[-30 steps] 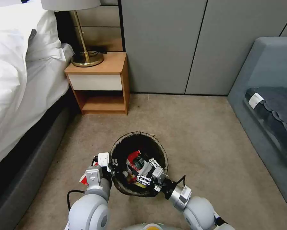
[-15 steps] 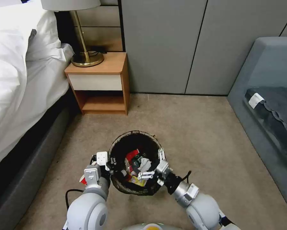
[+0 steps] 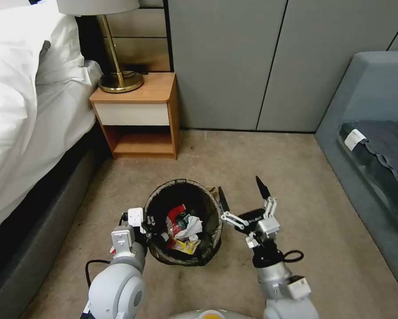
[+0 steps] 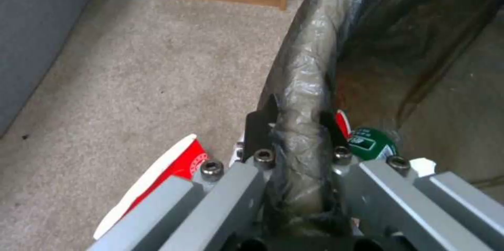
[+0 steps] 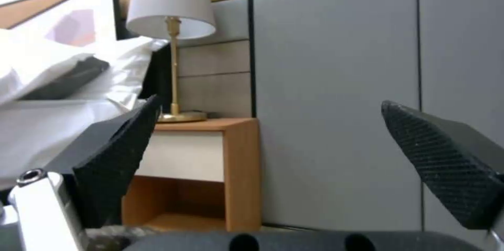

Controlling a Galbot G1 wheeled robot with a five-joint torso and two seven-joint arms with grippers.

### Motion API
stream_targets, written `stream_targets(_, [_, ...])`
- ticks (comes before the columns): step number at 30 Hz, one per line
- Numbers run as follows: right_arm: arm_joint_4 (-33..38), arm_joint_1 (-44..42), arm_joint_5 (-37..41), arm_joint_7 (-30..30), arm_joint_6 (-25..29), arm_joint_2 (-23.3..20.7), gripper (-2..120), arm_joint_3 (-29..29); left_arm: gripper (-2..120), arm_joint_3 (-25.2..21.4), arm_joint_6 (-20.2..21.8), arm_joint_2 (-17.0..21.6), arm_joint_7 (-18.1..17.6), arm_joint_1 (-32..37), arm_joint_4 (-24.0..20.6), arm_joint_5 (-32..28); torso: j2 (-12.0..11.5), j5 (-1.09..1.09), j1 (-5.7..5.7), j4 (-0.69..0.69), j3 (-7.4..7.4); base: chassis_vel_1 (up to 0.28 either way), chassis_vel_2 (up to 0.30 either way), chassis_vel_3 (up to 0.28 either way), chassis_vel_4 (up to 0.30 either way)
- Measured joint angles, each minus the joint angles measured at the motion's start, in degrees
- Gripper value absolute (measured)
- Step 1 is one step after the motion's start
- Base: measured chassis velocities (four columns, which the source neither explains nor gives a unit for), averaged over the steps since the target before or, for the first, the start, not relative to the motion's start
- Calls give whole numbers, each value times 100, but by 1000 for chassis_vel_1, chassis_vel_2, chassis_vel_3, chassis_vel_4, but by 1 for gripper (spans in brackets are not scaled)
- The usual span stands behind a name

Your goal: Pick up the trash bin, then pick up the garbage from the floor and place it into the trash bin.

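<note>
Head view: trash bin [image 3: 208, 248], lined with a dark bag, held up off the carpet [image 3: 296, 177] in front of the robot, its near-left rim pinched by the left gripper [image 3: 151, 227]. Inside, garbage [image 3: 183, 228]: a red-and-white cup, a green bottle, crumpled white tissue, a yellow wrapper. Right gripper [image 3: 242, 199] just beside the bin's right side, outside the rim, fingers spread wide and holding nothing, one tip near the rim, the other pointing away toward the wall. Nightstand [image 3: 139, 117] with a brass lamp [image 3: 119, 66] further back on the left, next to the bed [image 3: 26, 110]; grey sofa [image 3: 367, 133] on the right.

Left wrist view: left gripper [image 4: 297, 125] clamped across the bag-wrapped rim [image 4: 307, 85], one dark finger [image 4: 261, 123] outside, the other inside. Green bottle [image 4: 373, 144] close behind the inner finger. A red-and-white cup [image 4: 173, 168] beside the outer finger, possibly resting on the floor, hard to tell.

Right wrist view: right gripper [image 5: 270, 144] wide apart, textured black fingertips [image 5: 118, 152] framing the nightstand [image 5: 210, 164] and lamp [image 5: 171, 26], nothing between them.
</note>
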Motion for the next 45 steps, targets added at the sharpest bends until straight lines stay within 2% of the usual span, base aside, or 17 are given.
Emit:
stream_targets(27, [-231, 171, -86, -58, 29, 37, 100, 117, 0, 46, -11, -10, -31, 31, -94, -43, 0, 0, 0, -1, 0, 0, 0, 0, 0])
stream_targets(45, [-239, 238, -60, -64, -12, 43, 100, 121, 0, 38, -56, -12, -40, 15, -86, -35, 0, 0, 0, 1, 0, 81, 84, 80, 79])
